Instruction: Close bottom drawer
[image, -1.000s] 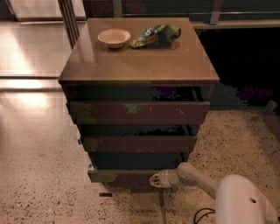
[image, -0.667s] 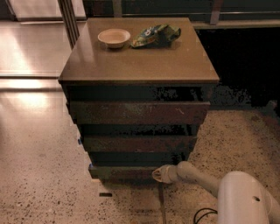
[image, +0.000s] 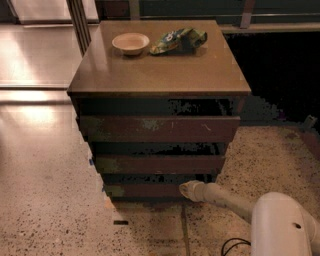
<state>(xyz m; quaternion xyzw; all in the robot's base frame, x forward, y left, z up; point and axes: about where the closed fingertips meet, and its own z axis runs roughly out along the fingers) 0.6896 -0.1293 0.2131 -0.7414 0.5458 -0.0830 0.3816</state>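
Observation:
The brown wooden cabinet (image: 160, 75) stands in the middle of the camera view with three drawer fronts. The bottom drawer (image: 145, 190) is the lowest dark reddish-brown front, now nearly in line with the middle drawer front (image: 160, 164) above it. The top drawer front (image: 160, 128) carries pale scratch marks. My gripper (image: 187, 190) is at the end of the pale arm that comes in from the lower right, and its tip presses against the right part of the bottom drawer's front. The drawer's inside is hidden.
A pale shallow bowl (image: 130, 43) and a green snack bag (image: 179, 40) lie on the cabinet's top at the back. Speckled floor (image: 60, 220) spreads in front and to the left. My white arm housing (image: 282, 225) fills the lower right corner.
My gripper has moved up and away from me toward the cabinet, and the bottom drawer's front has slid inward with it.

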